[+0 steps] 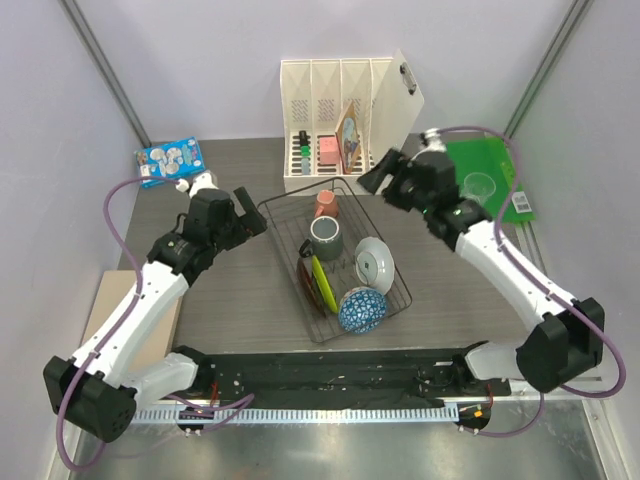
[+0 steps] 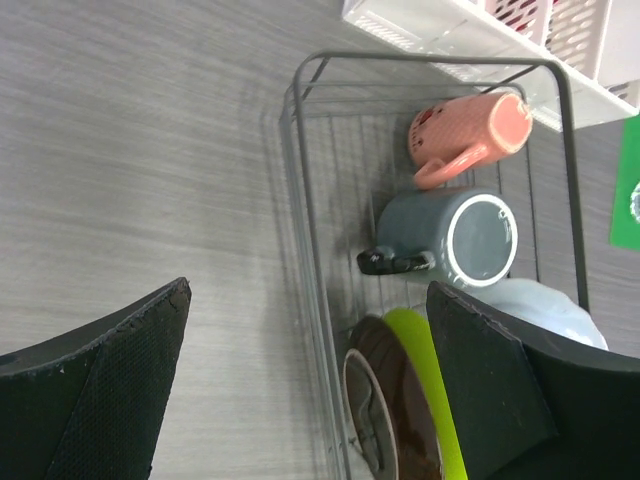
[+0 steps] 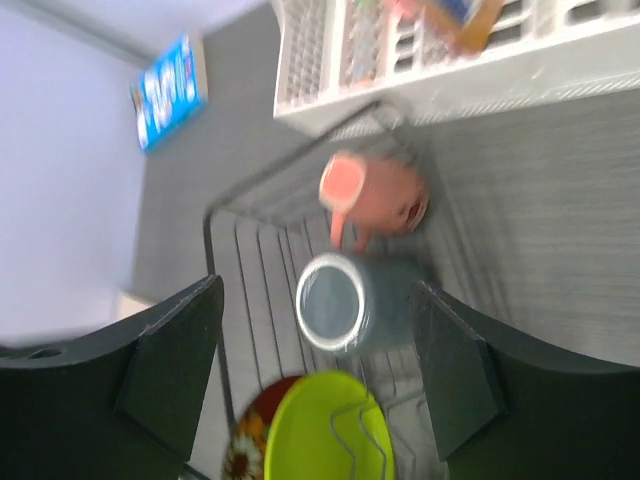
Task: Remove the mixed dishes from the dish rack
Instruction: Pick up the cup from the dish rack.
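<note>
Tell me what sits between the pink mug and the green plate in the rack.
The grey mug sits between the pink mug and the green plate. The top view shows this, and so does the right wrist view.

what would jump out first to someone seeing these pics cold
The dark wire dish rack in the middle draws the eye, packed with a pink mug, a dark grey mug, a lime-green plate and a blue patterned bowl at its near end. The left gripper and right gripper hang open either side of its far end.
</note>
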Controlling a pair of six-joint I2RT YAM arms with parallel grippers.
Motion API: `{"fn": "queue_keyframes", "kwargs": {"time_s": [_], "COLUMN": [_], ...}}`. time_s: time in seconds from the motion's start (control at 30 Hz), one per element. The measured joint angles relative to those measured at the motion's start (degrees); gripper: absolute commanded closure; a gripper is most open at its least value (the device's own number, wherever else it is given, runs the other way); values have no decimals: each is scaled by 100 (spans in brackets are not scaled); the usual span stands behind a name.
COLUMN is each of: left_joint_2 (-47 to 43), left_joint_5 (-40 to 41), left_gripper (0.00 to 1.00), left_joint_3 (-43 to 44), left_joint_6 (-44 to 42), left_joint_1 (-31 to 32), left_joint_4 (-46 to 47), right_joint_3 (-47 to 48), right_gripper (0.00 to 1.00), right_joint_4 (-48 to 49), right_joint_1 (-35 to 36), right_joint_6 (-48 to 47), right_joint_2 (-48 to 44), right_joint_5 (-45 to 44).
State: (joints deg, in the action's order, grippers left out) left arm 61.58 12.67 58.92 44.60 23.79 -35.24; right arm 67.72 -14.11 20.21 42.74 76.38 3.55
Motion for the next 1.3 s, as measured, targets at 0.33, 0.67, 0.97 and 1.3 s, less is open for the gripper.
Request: {"fn": "queue_keyframes", "kwargs": {"time_s": [0.33,0.67,0.97,1.3], "left_joint_2": [1141,3978,4194,4564], "left_joint_5": [538,870,219,-227], "left_gripper": [0,0,0,0], "left_joint_3": [538,3292,3029,3029], "left_joint_6": [-306,-944,-1335,-1832], "left_joint_1": [660,1637,1606,1759], "left_joint_4": [791,-17,-4,96], "right_joint_3": [-2288,-2411,-2516,-2557], "right_gripper": [8,0,0,0], "right_joint_4": [1128,1449,1449,1429], "right_joint_1": [2511,2656,2656,2656], "right_joint_6": [-782,-1176,-1320,-1377], "right_joint_2": [-1075,-2186,-2437,-2420], "right_joint_5": [-2680,-3493,-3488,-3364]}}
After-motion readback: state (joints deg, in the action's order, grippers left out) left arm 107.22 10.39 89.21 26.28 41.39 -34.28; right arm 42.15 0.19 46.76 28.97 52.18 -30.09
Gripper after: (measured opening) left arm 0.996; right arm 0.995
